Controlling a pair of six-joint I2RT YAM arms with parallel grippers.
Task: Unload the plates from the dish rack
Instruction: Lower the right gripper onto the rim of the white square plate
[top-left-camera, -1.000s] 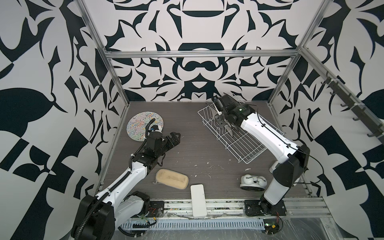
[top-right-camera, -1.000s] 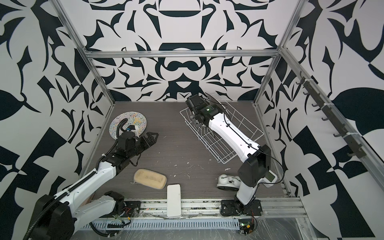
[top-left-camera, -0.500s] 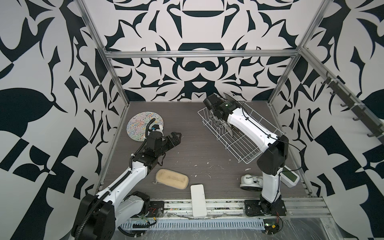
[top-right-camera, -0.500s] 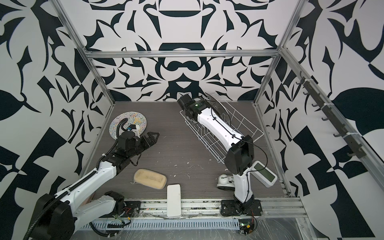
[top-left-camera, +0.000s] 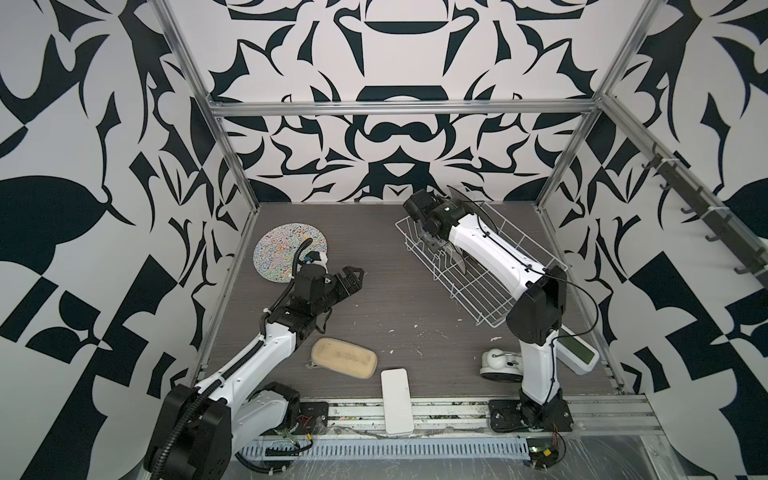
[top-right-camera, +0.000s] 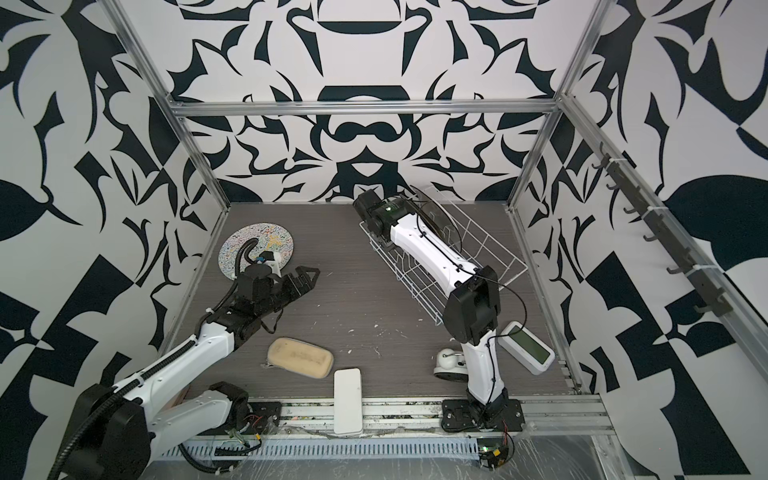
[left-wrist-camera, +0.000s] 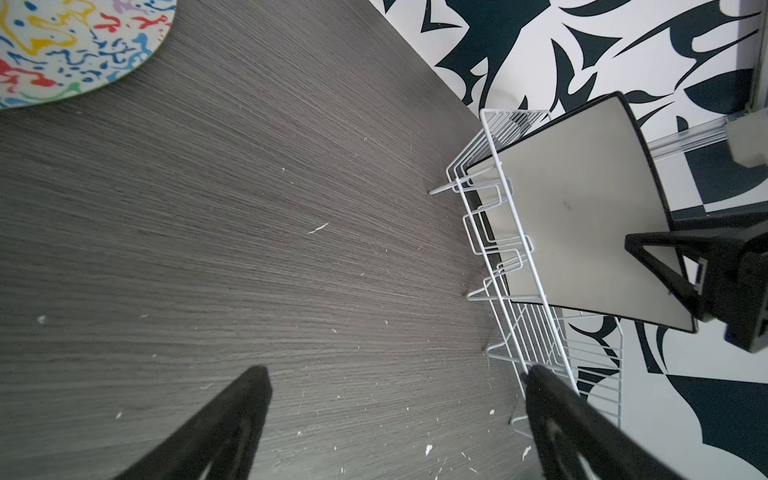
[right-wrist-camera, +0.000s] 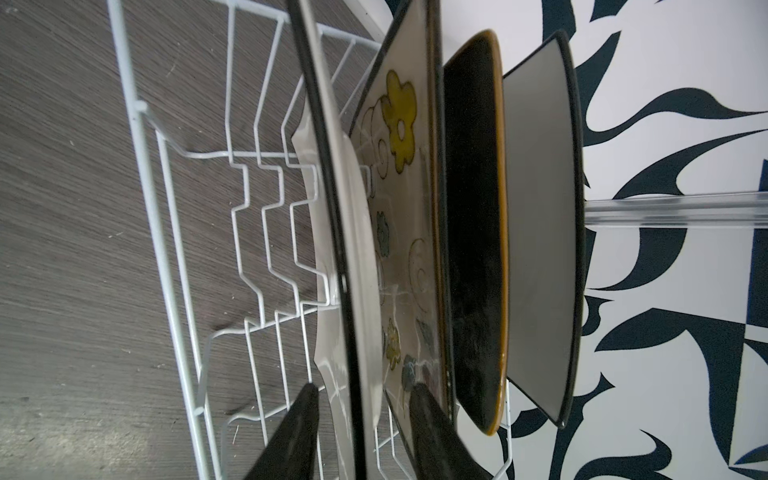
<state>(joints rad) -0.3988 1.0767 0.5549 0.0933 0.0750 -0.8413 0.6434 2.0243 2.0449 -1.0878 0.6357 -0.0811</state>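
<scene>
One plate out: the round plate (top-left-camera: 282, 249) with coloured squiggles lies flat on the tabletop (top-left-camera: 395, 291) at the far left, well apart from the dish rack (top-left-camera: 478, 291).
Plates in the rack: five, as far as the right wrist view shows. All stand on edge between the prongs at the far end of the rack: the front plate (right-wrist-camera: 361, 257) with a dark rim, the white wavy-edged plate, the flowered plate (right-wrist-camera: 399, 232), the dark brown plate (right-wrist-camera: 473, 228) and the grey-faced plate (right-wrist-camera: 536, 208).
Rack, near end: only bare wire, no plate there.
Right hand (right-wrist-camera: 363, 390): reaches into the rack, one finger on each side of the front plate's edge. I cannot tell if the fingers already press on the plate or only stand beside it.
Left hand (left-wrist-camera: 397, 374): fingers wide apart and holding nothing. It hangs over the bare tabletop near the round plate.
Step in hand: taking the front plate, I judge.
Progress: about one sixth done, I judge.
Left to do: lift out the five plates one by one and lay each one on the tabletop.
</scene>
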